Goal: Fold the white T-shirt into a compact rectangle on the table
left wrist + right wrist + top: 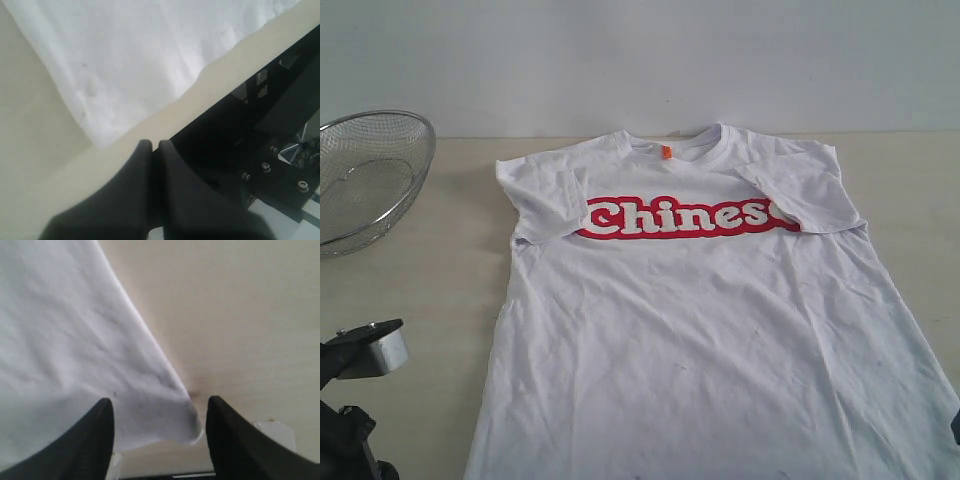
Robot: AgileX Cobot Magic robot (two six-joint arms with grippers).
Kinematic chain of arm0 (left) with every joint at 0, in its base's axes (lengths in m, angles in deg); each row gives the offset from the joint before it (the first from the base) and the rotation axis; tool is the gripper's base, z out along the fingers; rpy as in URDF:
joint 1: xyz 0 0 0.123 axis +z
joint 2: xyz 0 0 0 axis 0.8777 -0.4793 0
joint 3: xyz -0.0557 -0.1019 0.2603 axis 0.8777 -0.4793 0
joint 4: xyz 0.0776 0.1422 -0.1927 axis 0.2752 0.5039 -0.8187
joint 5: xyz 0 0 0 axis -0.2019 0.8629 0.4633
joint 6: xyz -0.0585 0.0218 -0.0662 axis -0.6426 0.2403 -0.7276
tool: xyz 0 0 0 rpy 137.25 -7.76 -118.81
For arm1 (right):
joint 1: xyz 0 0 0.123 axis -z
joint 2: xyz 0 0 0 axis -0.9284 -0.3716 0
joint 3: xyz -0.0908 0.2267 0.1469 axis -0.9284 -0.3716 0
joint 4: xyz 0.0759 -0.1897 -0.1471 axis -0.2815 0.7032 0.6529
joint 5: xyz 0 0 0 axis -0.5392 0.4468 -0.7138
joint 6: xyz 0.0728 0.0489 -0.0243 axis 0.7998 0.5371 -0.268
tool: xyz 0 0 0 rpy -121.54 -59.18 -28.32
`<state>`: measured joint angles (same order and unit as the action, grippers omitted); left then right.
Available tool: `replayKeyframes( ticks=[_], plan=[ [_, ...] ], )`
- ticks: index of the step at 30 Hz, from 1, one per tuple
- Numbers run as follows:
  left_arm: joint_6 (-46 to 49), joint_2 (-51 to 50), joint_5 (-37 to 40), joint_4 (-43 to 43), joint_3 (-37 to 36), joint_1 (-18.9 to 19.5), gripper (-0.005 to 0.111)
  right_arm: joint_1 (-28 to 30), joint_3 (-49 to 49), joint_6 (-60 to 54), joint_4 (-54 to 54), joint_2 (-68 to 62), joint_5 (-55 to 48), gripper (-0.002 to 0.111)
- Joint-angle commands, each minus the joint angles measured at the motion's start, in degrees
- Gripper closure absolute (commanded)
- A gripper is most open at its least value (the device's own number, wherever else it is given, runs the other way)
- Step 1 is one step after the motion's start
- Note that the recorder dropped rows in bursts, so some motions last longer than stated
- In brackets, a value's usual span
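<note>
One wire basket [365, 175] stands near the white T-shirt [700, 330].

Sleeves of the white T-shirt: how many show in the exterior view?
2. One sleeve, on the view's left, is folded in beside the lettering; the other sleeve, on the right, covers its end. Neither is hidden.
</note>
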<state>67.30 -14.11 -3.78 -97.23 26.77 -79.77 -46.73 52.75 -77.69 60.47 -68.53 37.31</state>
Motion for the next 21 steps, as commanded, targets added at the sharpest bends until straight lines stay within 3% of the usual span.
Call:
replayKeyframes(
  ticks=[1, 21],
  plan=[
    [0.4, -0.1, 0.2, -0.5, -0.2, -0.3, 0.102, 0.2, -0.3, -0.4, 0.4, -1.2, 0.6, 0.058],
    [0.4, -0.1, 0.2, -0.5, -0.2, -0.3, 0.102, 0.2, -0.3, -3.5, -3.2, -6.3, 3.5, 0.058]
  ],
)
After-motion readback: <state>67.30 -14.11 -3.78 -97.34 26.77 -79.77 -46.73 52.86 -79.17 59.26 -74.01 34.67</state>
